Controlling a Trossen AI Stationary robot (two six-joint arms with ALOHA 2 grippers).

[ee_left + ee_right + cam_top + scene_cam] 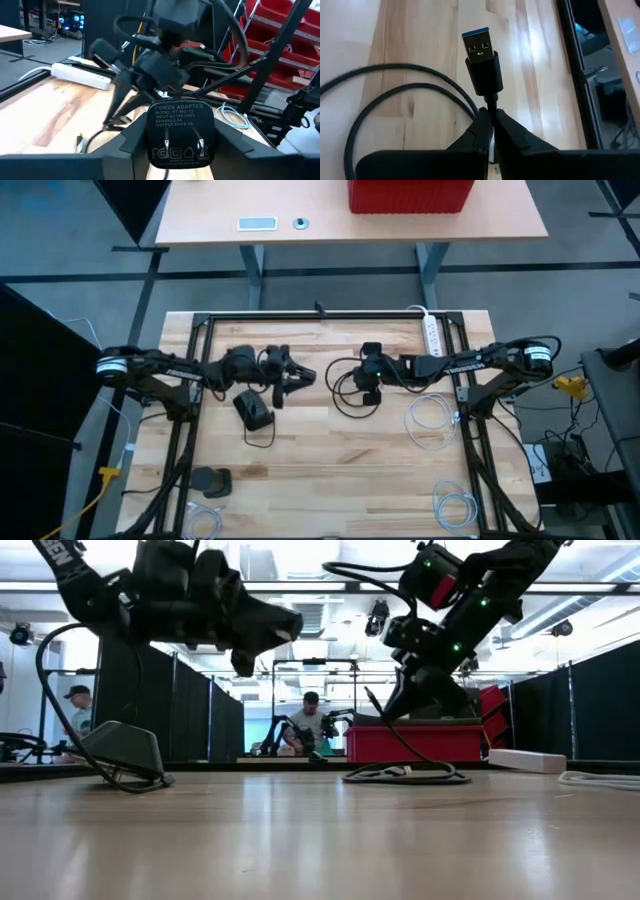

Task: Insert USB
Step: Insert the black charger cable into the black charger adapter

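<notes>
We read "POWER ADAPTER", "MODEL", "INPUT: AC100-240V" and an output line on the black power adapter [181,132].

An overhead camera looks straight down on the pale slatted wooden table [330,450]. A tabletop-level camera faces across it into the room. Two close wrist cameras look past their fingers; all share the tabletop.

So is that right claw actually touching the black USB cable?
Touching. In the right wrist view, the right gripper has its jaws shut on the thin black USB cable, just behind the plug.
</notes>
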